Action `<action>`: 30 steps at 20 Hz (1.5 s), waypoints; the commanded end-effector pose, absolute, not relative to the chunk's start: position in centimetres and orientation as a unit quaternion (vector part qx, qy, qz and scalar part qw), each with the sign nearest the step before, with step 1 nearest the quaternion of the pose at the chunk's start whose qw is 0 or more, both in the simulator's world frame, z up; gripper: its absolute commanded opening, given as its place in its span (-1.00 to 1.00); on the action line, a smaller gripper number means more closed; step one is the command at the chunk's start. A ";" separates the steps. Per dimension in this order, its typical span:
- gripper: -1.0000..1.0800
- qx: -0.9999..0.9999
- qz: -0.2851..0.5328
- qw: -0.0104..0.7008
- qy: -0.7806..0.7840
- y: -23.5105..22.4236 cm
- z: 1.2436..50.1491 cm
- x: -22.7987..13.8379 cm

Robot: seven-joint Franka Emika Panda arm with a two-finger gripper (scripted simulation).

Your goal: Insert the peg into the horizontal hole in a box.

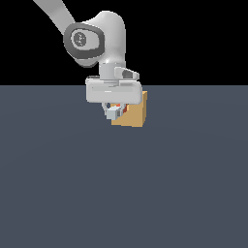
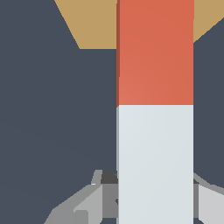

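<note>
Dark grey floor [image 1: 124, 193], one pincer [image 1: 115, 112] closed on one peg [image 2: 155, 52] (red-and-white) beside one box [image 1: 136, 116].

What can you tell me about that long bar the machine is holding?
The peg is a straight bar with flat faces, red-orange on the half toward the box and pale grey-white on the half nearer the gripper. The gripper's fingers flank the pale half. The red end reaches the tan box; whether it has entered the hole cannot be seen.
</note>
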State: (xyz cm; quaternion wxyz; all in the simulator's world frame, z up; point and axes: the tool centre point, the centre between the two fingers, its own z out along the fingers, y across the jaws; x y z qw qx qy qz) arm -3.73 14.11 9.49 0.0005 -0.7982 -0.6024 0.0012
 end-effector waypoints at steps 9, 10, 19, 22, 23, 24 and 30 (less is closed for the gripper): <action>-1.00 -0.798 0.000 0.000 -0.603 14.4 9.6 -3.4; -1.00 -0.798 0.000 0.000 -0.603 14.7 9.6 -3.4; -1.00 -0.798 -0.001 0.000 -0.602 19.5 9.7 -2.1; -1.00 -0.798 -0.001 0.000 -0.602 21.0 9.7 -1.6; -1.00 -0.798 -0.001 0.000 -0.602 21.4 9.7 -1.5; -1.00 -0.798 -0.001 0.000 -0.603 21.7 9.7 -1.4; -1.00 -0.798 -0.001 0.000 -0.603 22.5 9.7 -1.1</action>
